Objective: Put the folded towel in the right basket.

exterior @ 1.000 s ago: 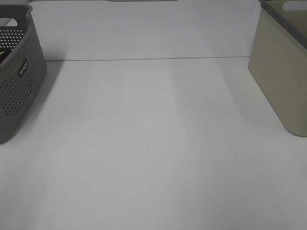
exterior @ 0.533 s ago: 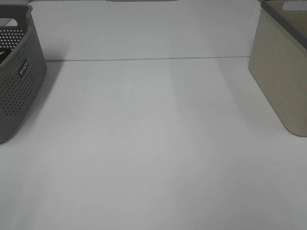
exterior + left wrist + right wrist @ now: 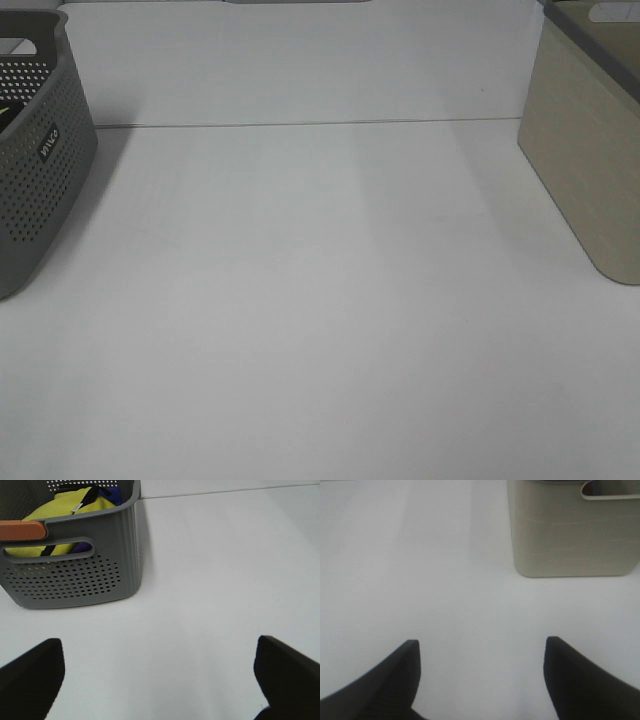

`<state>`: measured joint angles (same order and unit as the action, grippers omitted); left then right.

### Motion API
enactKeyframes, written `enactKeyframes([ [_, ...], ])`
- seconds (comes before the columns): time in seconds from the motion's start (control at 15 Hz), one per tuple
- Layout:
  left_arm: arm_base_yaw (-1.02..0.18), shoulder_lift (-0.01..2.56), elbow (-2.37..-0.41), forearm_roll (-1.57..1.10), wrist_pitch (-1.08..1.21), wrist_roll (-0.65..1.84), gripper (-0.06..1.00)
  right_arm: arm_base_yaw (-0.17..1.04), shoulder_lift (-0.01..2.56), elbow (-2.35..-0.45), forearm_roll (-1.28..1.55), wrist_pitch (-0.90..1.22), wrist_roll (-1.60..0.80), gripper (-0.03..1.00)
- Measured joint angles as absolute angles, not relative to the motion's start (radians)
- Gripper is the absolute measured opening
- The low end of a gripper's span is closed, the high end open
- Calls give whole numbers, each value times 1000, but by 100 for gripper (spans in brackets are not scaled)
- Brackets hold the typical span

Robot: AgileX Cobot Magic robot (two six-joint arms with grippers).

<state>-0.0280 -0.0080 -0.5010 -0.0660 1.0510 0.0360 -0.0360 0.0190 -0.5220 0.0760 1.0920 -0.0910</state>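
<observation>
White table (image 3: pixel 320 300) was seen unchanged vs. 1 s ago, left gripper (image 3: pixel 160 680) (image 3: pixel 480 675) wide open, right partly open, both empty, no towel spotted.

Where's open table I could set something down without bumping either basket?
The whole white table between the grey perforated basket at left and the beige basket at right is bare. Only the two side edges are crowded. The grey basket already holds yellow fabric.

We see a wide stretch of bare white table (image 3: pixel 320 300) between two obstacles: the grey perforated basket (image 3: pixel 35 170) at the left edge and the beige basket (image 3: pixel 585 160) at the right edge, well apart, leaving open passage through the middle.
</observation>
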Motion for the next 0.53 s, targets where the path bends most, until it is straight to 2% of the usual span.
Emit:
enactKeyframes([
  [0.53, -28, -8, -501, -66, 1051, 36, 98, -36, -6, -507, 82, 1073, -98, 66],
])
